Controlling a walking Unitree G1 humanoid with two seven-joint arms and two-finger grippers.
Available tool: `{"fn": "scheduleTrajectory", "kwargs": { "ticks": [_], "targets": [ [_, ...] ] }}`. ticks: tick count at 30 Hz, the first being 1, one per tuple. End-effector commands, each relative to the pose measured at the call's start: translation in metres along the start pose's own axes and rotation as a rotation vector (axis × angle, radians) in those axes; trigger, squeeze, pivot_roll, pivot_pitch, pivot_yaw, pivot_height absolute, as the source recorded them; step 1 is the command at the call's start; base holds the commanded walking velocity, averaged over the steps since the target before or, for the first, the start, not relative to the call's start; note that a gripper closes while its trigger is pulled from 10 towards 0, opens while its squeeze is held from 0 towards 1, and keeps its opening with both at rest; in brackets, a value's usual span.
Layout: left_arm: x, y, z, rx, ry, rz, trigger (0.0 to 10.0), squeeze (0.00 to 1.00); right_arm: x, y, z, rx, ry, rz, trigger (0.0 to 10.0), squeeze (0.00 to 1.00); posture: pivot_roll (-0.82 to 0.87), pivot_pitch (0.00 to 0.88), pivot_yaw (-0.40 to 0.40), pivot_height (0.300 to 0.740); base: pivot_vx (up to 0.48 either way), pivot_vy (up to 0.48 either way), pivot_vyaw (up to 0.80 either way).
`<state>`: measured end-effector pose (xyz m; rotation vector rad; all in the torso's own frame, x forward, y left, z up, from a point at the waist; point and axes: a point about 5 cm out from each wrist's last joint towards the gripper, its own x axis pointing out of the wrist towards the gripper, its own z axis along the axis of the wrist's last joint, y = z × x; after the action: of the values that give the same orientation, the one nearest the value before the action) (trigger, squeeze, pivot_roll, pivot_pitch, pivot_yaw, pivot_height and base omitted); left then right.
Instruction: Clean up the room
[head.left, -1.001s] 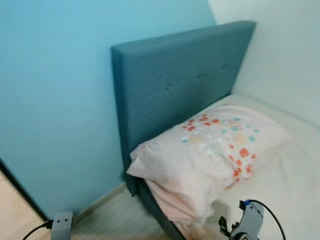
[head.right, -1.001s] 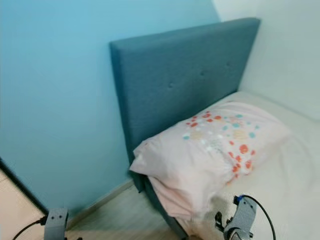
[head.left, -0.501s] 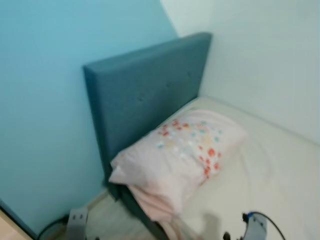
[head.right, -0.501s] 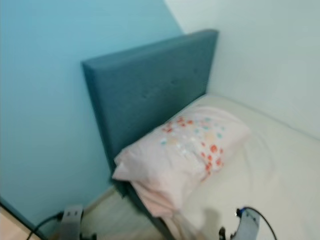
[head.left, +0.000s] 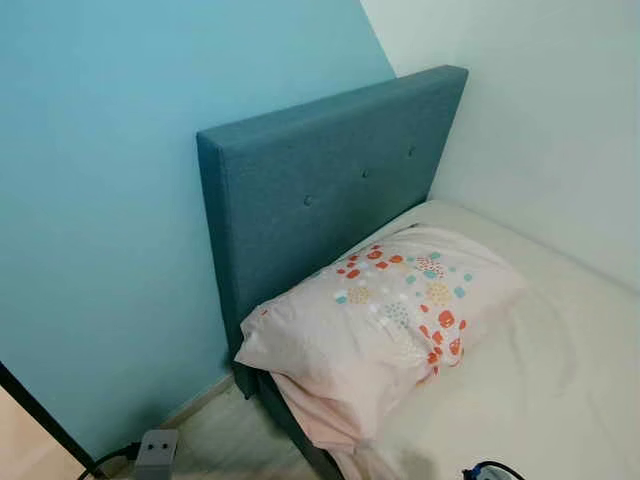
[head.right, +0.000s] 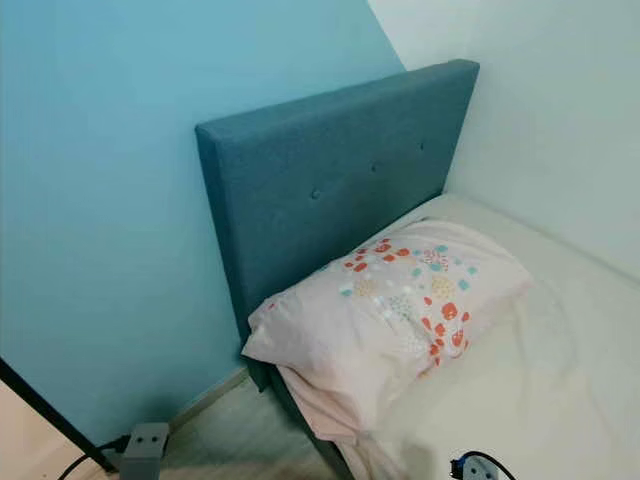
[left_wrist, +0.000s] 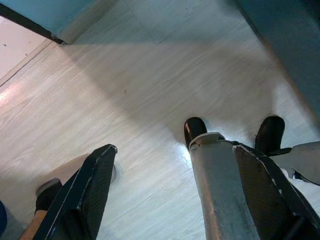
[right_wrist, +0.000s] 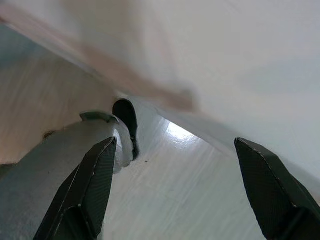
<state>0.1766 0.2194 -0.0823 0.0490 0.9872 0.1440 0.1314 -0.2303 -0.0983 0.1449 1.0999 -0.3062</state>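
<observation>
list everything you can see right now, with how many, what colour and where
Headboard: one, teal, upright against the blue wall.
Pillow: one, pale pink with red and teal dots, at the head of the bed, against the headboard.
Mattress: one, cream, beside the white wall.
Walls: blue behind the headboard, white along the bed.
Floor: pale wood, beside the bed.
Left gripper: black fingers open, hanging over the floor.
Right gripper: black fingers open, low beside the bed's edge.
Robot's feet: two, black, on the floor.
</observation>
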Motion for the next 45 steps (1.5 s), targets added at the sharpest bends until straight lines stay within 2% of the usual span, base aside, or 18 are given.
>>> {"fn": "scheduleTrajectory", "kwargs": {
  "ticks": [1, 4, 12, 19, 25, 31, 37, 45],
  "targets": [
    [-0.001, 0.004, -0.005, 0.016, 0.023, 0.011, 10.0, 0.0, -0.001, 0.001, -0.012, -0.044, 0.041, 0.008, 10.0, 0.0, 0.07, 0.015, -0.074, 0.74, 0.0, 0.0, 0.0],
    [-0.001, 0.003, -0.005, 0.02, 0.023, 0.007, 10.0, 0.0, -0.002, 0.0, -0.015, -0.087, 0.059, 0.012, 10.0, 0.0, 0.07, 0.016, -0.074, 0.74, 0.0, 0.0, 0.0],
    [-0.001, 0.003, -0.005, 0.016, 0.017, 0.001, 10.0, 0.0, -0.001, -0.001, -0.013, -0.113, 0.056, 0.009, 10.0, 0.0, 0.07, 0.013, -0.075, 0.74, 0.0, 0.0, 0.0],
    [-0.002, 0.012, -0.009, 0.024, 0.039, 0.02, 10.0, 0.0, 0.0, 0.007, -0.007, -0.149, 0.038, 0.011, 10.0, 0.0, 0.05, 0.002, -0.057, 0.74, 0.0, 0.0, 0.0],
    [-0.002, 0.015, -0.006, 0.006, 0.028, 0.031, 10.0, 0.0, -0.002, 0.004, -0.018, -0.165, 0.074, 0.007, 10.0, 0.0, 0.07, 0.0, -0.042, 0.74, 0.0, 0.0, 0.0],
    [-0.002, 0.018, -0.008, 0.021, 0.035, 0.037, 10.0, 0.0, -0.002, 0.008, -0.021, -0.164, 0.081, 0.013, 10.0, 0.0, 0.06, 0.0, -0.042, 0.74, 0.0, 0.0, 0.0],
    [-0.003, 0.014, -0.012, 0.014, 0.039, 0.035, 10.0, 0.0, -0.002, 0.007, -0.024, -0.184, 0.095, 0.018, 10.0, 0.0, 0.06, 0.001, -0.048, 0.74, 0.0, 0.0, 0.0],
    [-0.005, 0.002, -0.026, 0.038, 0.066, -0.005, 10.0, 0.0, -0.003, -0.005, -0.022, -0.199, 0.091, -0.002, 10.0, 0.0, 0.02, 0.013, -0.049, 0.74, 0.0, 0.0, 0.0]
  ]
}}
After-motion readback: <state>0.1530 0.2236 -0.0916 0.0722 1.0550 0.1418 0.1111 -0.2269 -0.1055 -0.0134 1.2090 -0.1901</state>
